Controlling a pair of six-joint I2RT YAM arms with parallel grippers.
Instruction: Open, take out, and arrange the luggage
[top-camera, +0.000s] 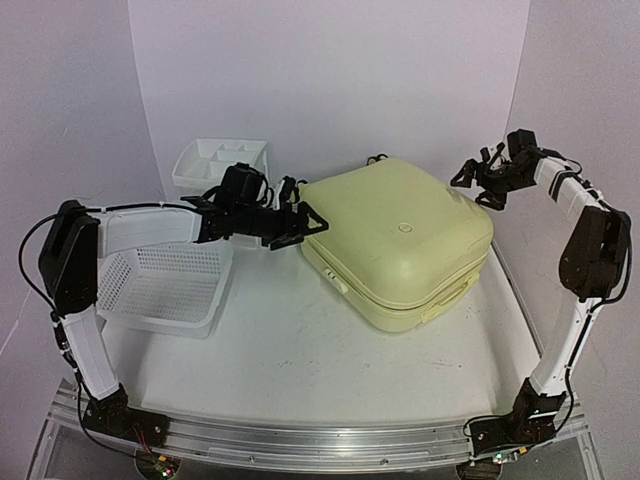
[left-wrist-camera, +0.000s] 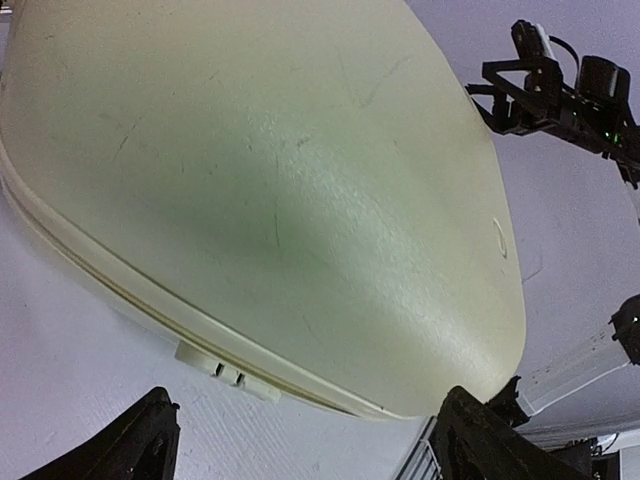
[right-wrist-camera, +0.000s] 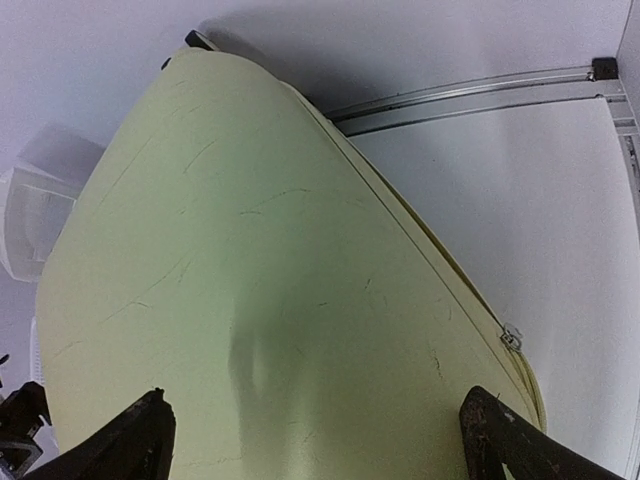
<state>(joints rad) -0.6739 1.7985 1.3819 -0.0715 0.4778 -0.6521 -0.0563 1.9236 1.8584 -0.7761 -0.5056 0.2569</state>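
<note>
Although its shell is shut all the way round, the luggage (top-camera: 395, 240) lies flat on the worktop (top-camera: 300, 370), its pale yellow lid facing up. It sits turned on the diagonal, one corner aimed at the arms' bases. Its long axis seems to run from far left to near right, with a dark wheel (top-camera: 375, 158) peeking out at the far end and the carry handle (top-camera: 450, 295) on the near-right edge. A small cream latch tab (left-wrist-camera: 225, 372) sits on the seam along the near-left edge.

At the luggage's left corner hangs the left tool (top-camera: 296, 226), low and level with the shell, its fingers spread wide with nothing between them. Whether they touch the shell I cannot tell. Above the luggage's far right corner the right tool (top-camera: 480, 185) is raised clear of the lid, its fingers also wide apart and holding nothing.

Left of the luggage, under the left arm, stands a white mesh basket (top-camera: 165, 285). Farther back on that same side of the luggage is a white divided organiser (top-camera: 215, 160).
</note>
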